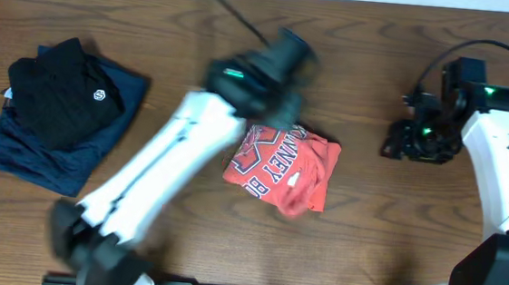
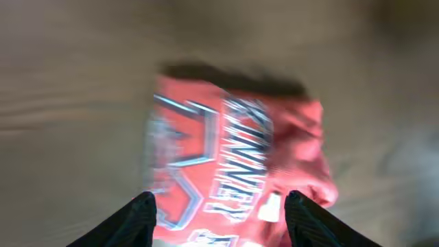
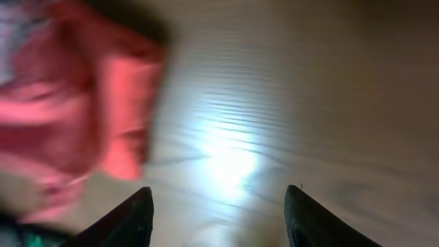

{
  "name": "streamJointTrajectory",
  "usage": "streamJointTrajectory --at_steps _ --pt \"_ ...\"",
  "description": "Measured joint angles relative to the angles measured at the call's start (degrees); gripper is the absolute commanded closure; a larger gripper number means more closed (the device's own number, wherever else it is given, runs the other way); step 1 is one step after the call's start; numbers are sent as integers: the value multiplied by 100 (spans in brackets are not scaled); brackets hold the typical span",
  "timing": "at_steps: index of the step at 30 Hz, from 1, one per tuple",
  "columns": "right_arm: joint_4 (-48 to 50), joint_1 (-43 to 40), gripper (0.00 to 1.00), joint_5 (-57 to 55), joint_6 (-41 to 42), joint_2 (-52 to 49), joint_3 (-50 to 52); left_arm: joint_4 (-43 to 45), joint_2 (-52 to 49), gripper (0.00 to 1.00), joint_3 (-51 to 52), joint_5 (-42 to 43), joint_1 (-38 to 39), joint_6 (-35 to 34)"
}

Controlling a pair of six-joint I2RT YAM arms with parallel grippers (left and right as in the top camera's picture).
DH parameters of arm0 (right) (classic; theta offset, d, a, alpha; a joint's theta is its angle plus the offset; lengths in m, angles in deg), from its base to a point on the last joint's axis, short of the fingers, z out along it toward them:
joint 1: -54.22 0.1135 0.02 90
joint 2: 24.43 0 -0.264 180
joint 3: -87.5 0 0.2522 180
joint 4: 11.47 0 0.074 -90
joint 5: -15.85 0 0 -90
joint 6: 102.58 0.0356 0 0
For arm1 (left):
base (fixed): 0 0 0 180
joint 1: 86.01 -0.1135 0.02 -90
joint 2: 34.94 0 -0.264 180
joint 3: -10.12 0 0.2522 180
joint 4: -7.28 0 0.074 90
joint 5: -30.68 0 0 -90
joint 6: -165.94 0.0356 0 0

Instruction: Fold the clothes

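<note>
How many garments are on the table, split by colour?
coral-red T-shirt: 1
black garment: 1
navy blue garment: 1
Total: 3

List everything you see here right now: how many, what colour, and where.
T-shirt: one, coral-red with lettering, bunched at table centre.
Black garment: one, black with white logo, far left, atop the navy one.
Navy garment: one, navy blue, far left.
Table: one, brown wood.
Left arm: one, white, blurred, over the T-shirt.
Right arm: one, white, right side.
Left pincer: one, black, open above the T-shirt.
Right pincer: one, black, open over bare wood.
</note>
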Motion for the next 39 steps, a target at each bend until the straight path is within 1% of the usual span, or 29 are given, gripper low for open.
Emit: streamJointTrajectory --at_steps 2,5,8,10,12,14,17,18,20,21,22,23,24,25,26,28,31,36,37,39 --pt "24 306 42 446 -275 0 2 -149 306 36 -52 -48 -481 -2" --pt "195 901 41 1005 -562 0 0 -361 442 36 -79 -72 -1047 -7" --pt "431 1440 37 1244 -673 0 0 -402 365 36 37 46 -1471 -9" --pt "599 1786 32 1189 -656 0 0 -402 293 36 197 133 -1668 -15" --pt "767 2170 29 831 -577 0 0 -411 225 36 334 201 -1775 -20" --pt "879 2406 24 503 -483 0 0 -426 153 36 409 232 -1814 -20" --pt "1088 2734 23 -37 -315 -20 2 -417 120 36 435 284 -1810 -20" --pt "1141 2813 26 -175 -280 -55 2 -417 122 36 435 299 -1808 -20" --pt "1189 2892 37 -332 -243 -151 2 -415 125 36 435 332 -1808 -20" --pt "1220 2914 41 -400 -216 -229 2 -415 125 36 435 337 -1808 -20" --pt "1244 2929 49 -444 -177 -310 2 -415 125 36 435 339 -1808 -20" --pt "1274 2929 59 -505 -157 -424 2 -415 125 36 435 341 -1808 -20" --pt "1309 2933 73 -573 -90 -535 2 -417 125 36 435 352 -1808 -17" --pt "1351 2938 97 -684 -39 -643 2 -415 125 36 435 352 -1808 -20" --pt "1408 2940 99 -863 42 -763 2 -415 125 36 435 352 -1808 -20" --pt "1537 2927 99 -1390 415 -986 2 -417 125 36 435 354 -1808 -20" --pt "1718 2796 99 -2291 1276 -1180 9 -417 125 36 435 354 -1808 -20" --pt "2225 2203 87 -2979 2011 -1178 13 -424 125 36 435 354 -1808 -20" --pt "2236 2081 83 -3053 2081 -1178 13 -426 125 36 435 354 -1808 -20" --pt "2236 1897 65 -3167 2212 -1178 13 -428 125 35 435 354 -1808 -20"
